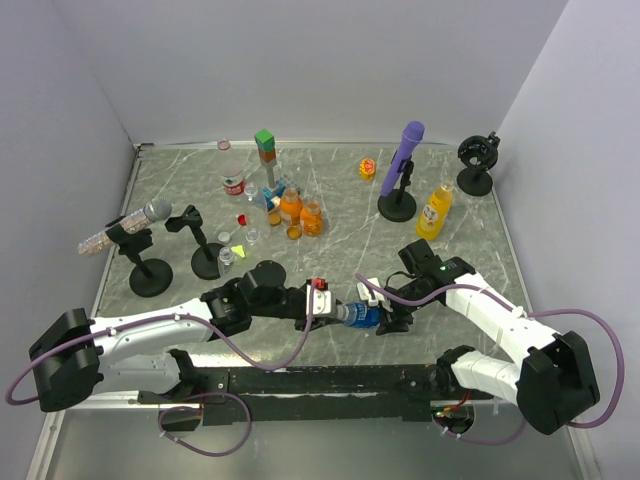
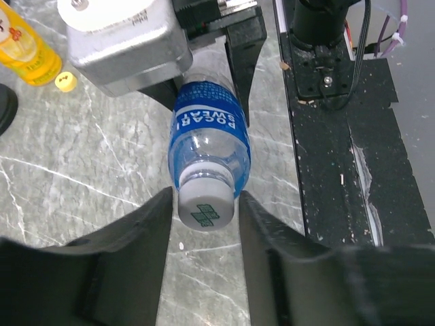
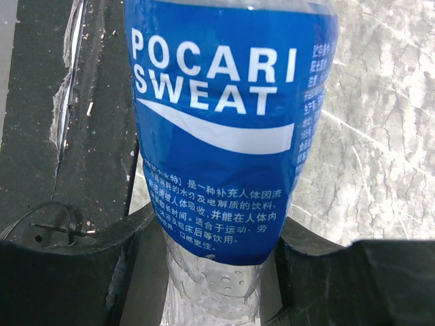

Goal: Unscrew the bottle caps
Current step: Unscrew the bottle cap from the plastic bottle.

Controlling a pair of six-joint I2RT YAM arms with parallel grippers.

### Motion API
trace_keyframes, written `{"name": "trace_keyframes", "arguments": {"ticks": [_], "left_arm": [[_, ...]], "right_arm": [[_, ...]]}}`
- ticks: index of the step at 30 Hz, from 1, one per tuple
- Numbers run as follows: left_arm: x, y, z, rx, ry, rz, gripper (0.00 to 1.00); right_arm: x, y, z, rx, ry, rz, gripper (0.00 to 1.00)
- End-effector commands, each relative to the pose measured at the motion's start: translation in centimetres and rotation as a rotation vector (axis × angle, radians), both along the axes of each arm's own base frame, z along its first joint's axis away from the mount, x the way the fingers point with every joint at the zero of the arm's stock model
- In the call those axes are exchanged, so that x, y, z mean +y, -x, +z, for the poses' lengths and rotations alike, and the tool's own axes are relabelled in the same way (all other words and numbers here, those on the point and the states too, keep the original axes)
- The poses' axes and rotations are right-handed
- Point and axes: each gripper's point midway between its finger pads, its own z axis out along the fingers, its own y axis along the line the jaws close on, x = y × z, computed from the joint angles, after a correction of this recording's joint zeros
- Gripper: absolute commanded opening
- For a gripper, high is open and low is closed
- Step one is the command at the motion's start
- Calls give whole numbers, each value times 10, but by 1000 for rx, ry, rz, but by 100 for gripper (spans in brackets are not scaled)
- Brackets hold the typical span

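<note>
Your left gripper [image 2: 205, 227] has its fingers flanking the cap [image 2: 206, 207] with barely any gap; I can't tell if they're biting. The bottle [image 2: 209, 129] hangs above the table [image 1: 330, 200] near its 6 o'clock edge, long axis 9–3 in the top view, cap at 9. Your right gripper [image 3: 216, 234] is clamped on its body at 3.

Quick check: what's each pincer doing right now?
Left pincer: straddles the white cap; grip cannot be told.
Right pincer: closed on the blue-labelled bottle.
</note>
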Motion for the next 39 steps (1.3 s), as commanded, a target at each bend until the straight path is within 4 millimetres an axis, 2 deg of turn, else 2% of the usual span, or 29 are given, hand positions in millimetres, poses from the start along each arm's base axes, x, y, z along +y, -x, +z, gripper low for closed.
{"name": "trace_keyframes", "arguments": {"ticks": [1,5,9,14,17,20,27,32,39], "left_arm": [[-8,2,21,-25,42,-41,43],[-9,3,24,3,41,-36,29],[-10,7,34,114,60,-2,20],[-8,7,53,509,126,209,13],[-7,7,51,735,127,323,7],[-6,10,46,907,113,399,7],[-6,3,56,1126,165,479,7],[-6,-1,66,1215,204,493,8],[-2,-11,70,1289,234,570,19]], "right_arm": [[6,0,6,-13,-30,29,19],[6,-1,6,-16,-32,29,19],[6,0,6,-15,-30,28,19],[6,0,6,-16,-30,28,19],[6,0,6,-17,-30,30,19],[6,0,6,-14,-31,30,19],[6,-1,7,-24,-34,27,19],[6,0,7,-23,-35,29,19],[6,0,8,-29,-39,31,19]]}}
